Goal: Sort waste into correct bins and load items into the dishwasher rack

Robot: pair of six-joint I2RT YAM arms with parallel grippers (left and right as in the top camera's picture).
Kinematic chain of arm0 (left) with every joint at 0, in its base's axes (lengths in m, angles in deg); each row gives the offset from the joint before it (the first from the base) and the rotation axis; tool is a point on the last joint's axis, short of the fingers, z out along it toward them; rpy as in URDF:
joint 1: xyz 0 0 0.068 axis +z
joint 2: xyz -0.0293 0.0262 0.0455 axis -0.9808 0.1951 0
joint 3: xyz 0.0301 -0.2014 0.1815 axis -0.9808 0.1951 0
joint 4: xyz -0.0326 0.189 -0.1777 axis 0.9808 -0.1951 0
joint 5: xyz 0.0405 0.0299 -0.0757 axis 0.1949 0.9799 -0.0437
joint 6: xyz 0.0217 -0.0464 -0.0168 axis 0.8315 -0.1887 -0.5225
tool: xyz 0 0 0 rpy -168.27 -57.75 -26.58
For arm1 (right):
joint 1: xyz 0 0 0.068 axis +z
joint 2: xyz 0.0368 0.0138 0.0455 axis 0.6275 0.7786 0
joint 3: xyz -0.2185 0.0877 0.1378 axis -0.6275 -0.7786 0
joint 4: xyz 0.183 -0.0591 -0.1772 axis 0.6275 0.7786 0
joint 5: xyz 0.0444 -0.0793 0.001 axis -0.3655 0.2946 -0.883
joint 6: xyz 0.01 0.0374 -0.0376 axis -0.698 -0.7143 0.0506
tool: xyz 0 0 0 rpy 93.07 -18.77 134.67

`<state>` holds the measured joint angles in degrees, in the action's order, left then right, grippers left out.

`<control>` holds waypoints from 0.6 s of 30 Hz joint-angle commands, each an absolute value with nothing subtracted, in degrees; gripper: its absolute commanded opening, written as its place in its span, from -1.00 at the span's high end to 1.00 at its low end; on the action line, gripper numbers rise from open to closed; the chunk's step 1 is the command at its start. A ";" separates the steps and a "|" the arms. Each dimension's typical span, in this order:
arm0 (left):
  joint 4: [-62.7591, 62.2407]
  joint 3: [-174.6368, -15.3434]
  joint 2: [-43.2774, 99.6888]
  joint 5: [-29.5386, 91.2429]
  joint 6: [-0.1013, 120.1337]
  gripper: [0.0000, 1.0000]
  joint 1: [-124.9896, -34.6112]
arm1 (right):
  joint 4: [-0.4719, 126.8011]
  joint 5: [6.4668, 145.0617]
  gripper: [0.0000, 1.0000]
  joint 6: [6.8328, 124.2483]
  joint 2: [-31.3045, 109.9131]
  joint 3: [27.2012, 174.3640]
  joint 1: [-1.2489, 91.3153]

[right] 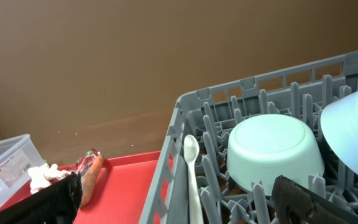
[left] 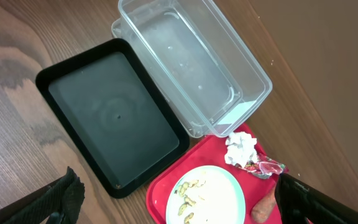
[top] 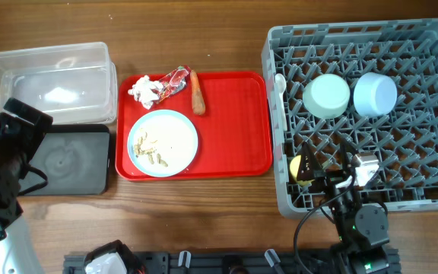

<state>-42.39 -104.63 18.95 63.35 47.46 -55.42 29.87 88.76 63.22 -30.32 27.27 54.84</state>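
Note:
On the red tray, the pale-blue plate (top: 163,142) holds beige food scraps (top: 152,149). A white tissue (top: 144,91), a red foil wrapper (top: 172,81) and a sausage piece (top: 197,93) lie behind it. The grey rack (top: 432,164) holds two upturned bowls (top: 326,95) (top: 375,93), a white spoon (top: 279,82) and a yellow cup (top: 300,169). My right gripper (top: 329,169) is open and empty over the rack's front, beside the cup. The right wrist view shows its fingers (right: 185,199) spread wide. My left gripper (left: 182,202) is open and empty, high above the black tray.
The clear tub (top: 48,80) stands at the back left with the black tray (top: 67,160) in front of it; both look empty. The red tray (top: 234,122) lies between them and the rack. My left arm (top: 6,164) stands at the table's left front.

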 commanded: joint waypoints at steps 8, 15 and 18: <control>-42.21 -104.80 18.97 64.36 46.91 -1.00 -55.07 | 29.47 88.04 -0.99 64.29 -31.20 27.20 54.97; -42.76 -104.80 18.95 60.56 46.87 -1.00 -55.07 | 29.47 88.04 -0.99 64.29 -31.20 27.20 54.97; -38.26 -103.12 19.69 44.64 46.54 -0.99 -56.25 | 29.47 88.04 -1.00 64.29 -31.20 27.20 54.97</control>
